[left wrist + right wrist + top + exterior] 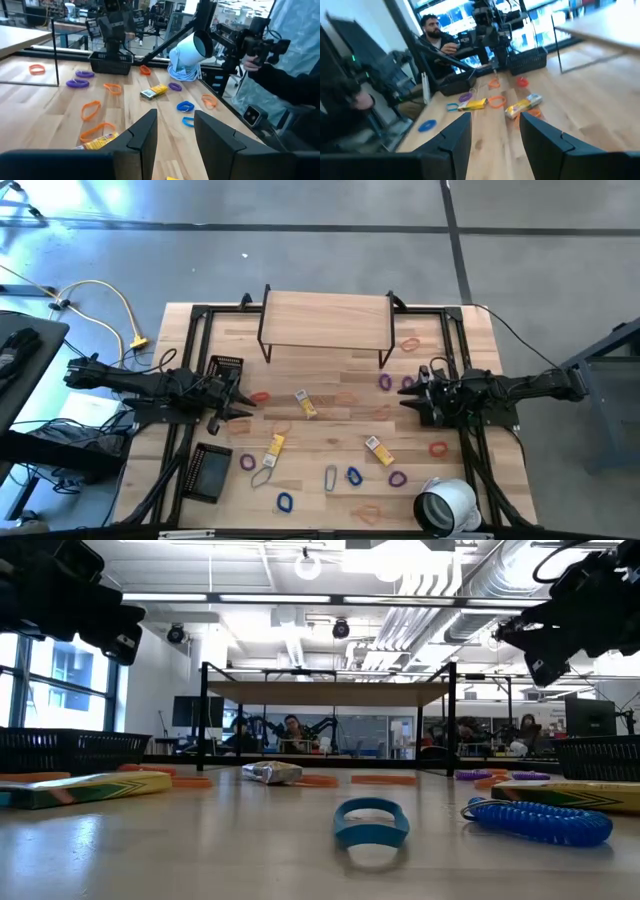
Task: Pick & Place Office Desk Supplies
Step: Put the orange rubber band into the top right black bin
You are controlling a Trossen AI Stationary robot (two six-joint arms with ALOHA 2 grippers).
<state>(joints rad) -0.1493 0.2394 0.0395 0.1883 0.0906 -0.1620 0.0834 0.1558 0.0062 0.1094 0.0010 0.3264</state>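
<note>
Barely begun, by the look of it — nearly every supply loose on the counter (330, 395), nothing carried.

Left fingers (172, 132) parted with empty air between them, hovering above the wood; right fingers (492, 132) likewise parted and empty.

Ahead of the left fingers: orange bands (90, 109), purple loops (77, 83), a yellow-and-white packet (153, 92), blue loops (185, 106) — none touching the pads.

Ahead of the right fingers: two more packets (523, 106), an orange band (496, 101), a purple loop (465, 97), all well clear of the tips.

From above, the silver oval clip (331, 477) lying far from both.

Black mesh basket (225, 369) just beside the left fingers; contents too small to tell, probably little or nothing.

Left to do, seemingly: almost the whole lot — each item to lift and drop in a basket.
</note>
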